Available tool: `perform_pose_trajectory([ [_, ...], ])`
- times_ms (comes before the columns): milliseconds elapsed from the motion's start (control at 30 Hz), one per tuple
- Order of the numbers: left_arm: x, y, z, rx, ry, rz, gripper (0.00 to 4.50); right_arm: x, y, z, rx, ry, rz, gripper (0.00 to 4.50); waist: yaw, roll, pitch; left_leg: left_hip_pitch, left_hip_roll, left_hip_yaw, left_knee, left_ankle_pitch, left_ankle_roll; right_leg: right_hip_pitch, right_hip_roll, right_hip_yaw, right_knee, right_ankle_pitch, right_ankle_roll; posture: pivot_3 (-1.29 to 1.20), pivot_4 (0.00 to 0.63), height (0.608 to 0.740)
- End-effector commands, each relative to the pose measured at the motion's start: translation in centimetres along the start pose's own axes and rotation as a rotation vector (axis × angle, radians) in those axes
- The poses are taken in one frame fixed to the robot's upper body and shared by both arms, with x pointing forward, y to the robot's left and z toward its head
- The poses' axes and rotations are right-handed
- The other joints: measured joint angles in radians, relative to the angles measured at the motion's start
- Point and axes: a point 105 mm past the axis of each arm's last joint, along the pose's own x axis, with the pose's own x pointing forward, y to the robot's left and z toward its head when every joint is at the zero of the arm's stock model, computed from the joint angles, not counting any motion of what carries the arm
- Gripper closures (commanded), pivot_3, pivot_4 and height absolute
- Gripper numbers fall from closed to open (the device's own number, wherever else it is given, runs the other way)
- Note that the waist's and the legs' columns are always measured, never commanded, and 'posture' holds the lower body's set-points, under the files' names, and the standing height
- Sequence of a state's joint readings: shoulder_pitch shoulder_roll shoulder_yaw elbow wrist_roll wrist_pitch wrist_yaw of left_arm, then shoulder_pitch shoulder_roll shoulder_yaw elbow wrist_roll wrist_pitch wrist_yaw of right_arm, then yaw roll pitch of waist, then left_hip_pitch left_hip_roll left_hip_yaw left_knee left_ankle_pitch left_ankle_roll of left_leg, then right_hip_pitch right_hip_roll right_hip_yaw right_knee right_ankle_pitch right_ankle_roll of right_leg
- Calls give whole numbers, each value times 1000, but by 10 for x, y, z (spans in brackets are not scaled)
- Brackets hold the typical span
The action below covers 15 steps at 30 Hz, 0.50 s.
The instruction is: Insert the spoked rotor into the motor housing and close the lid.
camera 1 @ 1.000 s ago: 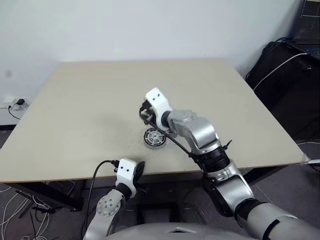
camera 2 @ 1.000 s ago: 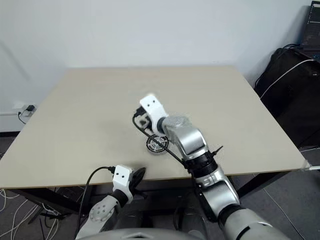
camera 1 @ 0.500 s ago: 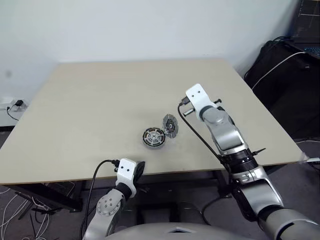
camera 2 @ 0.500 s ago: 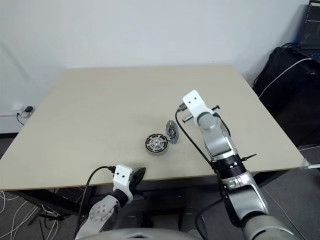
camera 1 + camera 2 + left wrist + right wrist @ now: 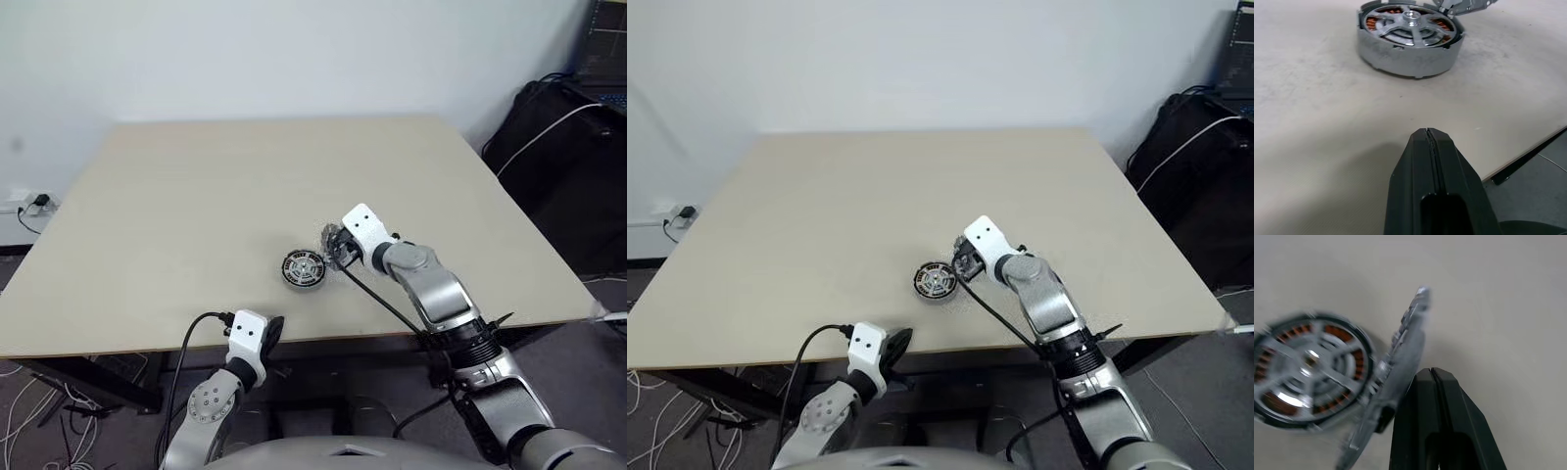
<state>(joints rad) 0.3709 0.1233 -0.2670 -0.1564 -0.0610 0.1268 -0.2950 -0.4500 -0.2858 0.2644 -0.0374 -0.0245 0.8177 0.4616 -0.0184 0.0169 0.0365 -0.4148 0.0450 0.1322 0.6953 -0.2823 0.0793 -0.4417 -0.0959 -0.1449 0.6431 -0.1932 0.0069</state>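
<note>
Lid (image 5: pixel 1400 367) tilted on edge | touching shut right claw (image 5: pixel 1432 377)

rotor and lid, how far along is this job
Done: the rotor sits in the housing, its silver spokes lying over the copper windings. In hand: the lid stands tilted on edge against the housing, with the right gripper, fingers shut, right beside it. Left: laying the lid flat on top. The left gripper is shut, apart from the parts.
</note>
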Motion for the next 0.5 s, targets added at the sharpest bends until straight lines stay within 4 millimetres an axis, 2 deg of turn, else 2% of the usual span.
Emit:
perform_pose_trajectory([
  [33, 0, -1, 11, 11, -42, -13, 4500, -9, 8, 25, 46, -105, 69, 4471, 0, 0, 0, 0, 0, 0, 0, 0, 0, 0, 0, 0, 0, 0, 0, 0, 0, 740],
  [167, -1, 2, 6, 9, -33, -10, 4500, -10, 18, 32, 66, -124, 128, 4471, 0, 0, 0, 0, 0, 0, 0, 0, 0, 0, 0, 0, 0, 0, 0, 0, 0, 740],
  [367, -2, 5, -1, 9, -24, -6, 4500, -4, 22, 31, 71, -112, 131, 4471, -1, 0, 0, 0, 0, 0, 0, 0, 0, 0, 0, 0, 0, 0, 0, 0, 0, 740],
  [500, -2, 6, -5, 9, -20, -4, 4500, 3, 33, 30, 107, -111, 161, 4471, -2, 0, 0, 0, 0, 0, 0, 0, 0, 0, 0, 0, 0, 0, 0, 0, 0, 740],
])
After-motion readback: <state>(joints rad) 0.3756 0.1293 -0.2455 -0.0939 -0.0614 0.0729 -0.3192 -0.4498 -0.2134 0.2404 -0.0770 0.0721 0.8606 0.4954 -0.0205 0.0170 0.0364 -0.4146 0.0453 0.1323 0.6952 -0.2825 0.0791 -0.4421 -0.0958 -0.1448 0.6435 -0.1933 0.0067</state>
